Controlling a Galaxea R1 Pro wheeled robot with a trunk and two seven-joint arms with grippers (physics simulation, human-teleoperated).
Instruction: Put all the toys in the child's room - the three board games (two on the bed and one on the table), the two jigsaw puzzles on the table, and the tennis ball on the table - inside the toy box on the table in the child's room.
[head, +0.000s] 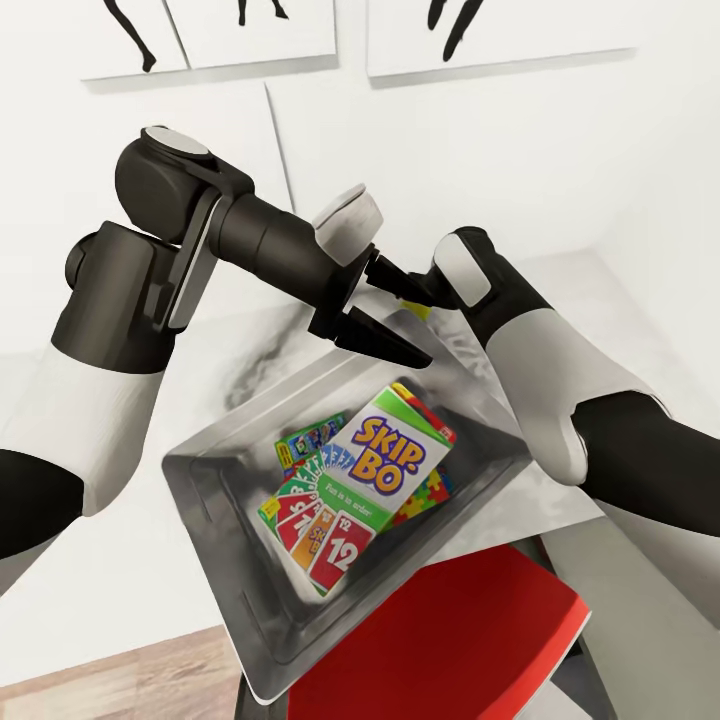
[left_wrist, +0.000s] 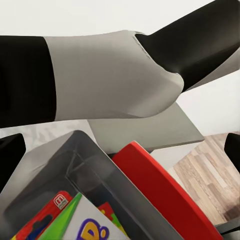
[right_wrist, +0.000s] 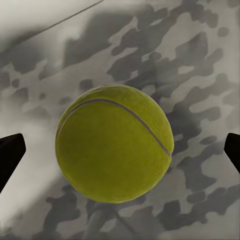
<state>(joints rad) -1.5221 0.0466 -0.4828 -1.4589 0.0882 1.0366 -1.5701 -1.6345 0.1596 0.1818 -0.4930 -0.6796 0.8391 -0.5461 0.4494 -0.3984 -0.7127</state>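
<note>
The tennis ball (right_wrist: 114, 143), yellow-green, rests on the mottled grey table (right_wrist: 200, 60) midway between the spread fingers of my right gripper (right_wrist: 120, 150), which is open. In the head view, my left gripper (head: 405, 315) hangs open and empty above the far rim of the light-grey toy box (head: 215, 500). My right wrist (head: 462, 272) sits just behind it. Inside the box lies the Skip-Bo board game (head: 385, 465) on top. A jigsaw puzzle (head: 430, 495) and a green-edged board game (head: 305, 440) peek out beneath it. The Skip-Bo box (left_wrist: 85, 225) also appears in the left wrist view.
A red chair (head: 450, 640) stands right against the box's near corner and is also seen as the red chair (left_wrist: 160, 190) from the left wrist. Wooden floor (head: 100, 690) lies below the table edge. A white wall with framed pictures (head: 250, 30) closes the back.
</note>
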